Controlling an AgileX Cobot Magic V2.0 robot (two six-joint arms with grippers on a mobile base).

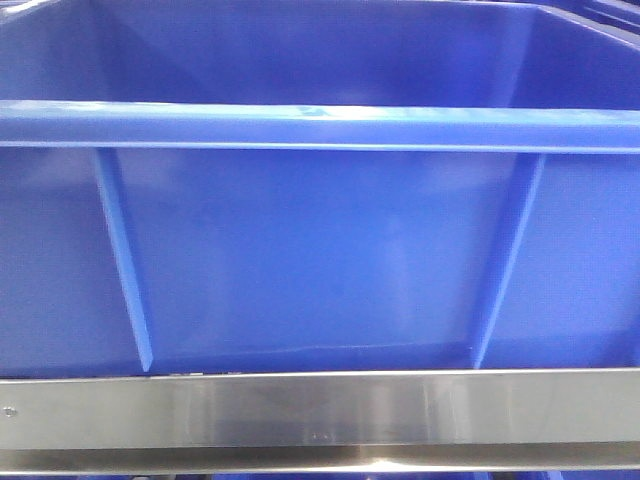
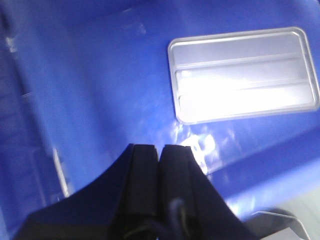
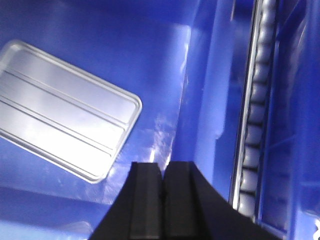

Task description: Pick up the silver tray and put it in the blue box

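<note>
Both wrist views look down into the blue box, where the silver tray lies flat on the floor, ridges up, with nothing gripping it. From my left hand the tray sits ahead and to the right; from my right hand it sits ahead and to the left, apart from both. Each hand has its pads pressed together and carries nothing. The front view shows only the ribbed outer wall and thick rim of the box above a steel rail, so I judge the placing done and the step in hand to be withdrawal. To do it well I would raise both hands straight up, keeping them shut, and only then draw them back over the rim. The right hand has the near wall and a strip of what may be rollers beside it, blurred in this view, so I would avoid any sideways drift there.
</note>
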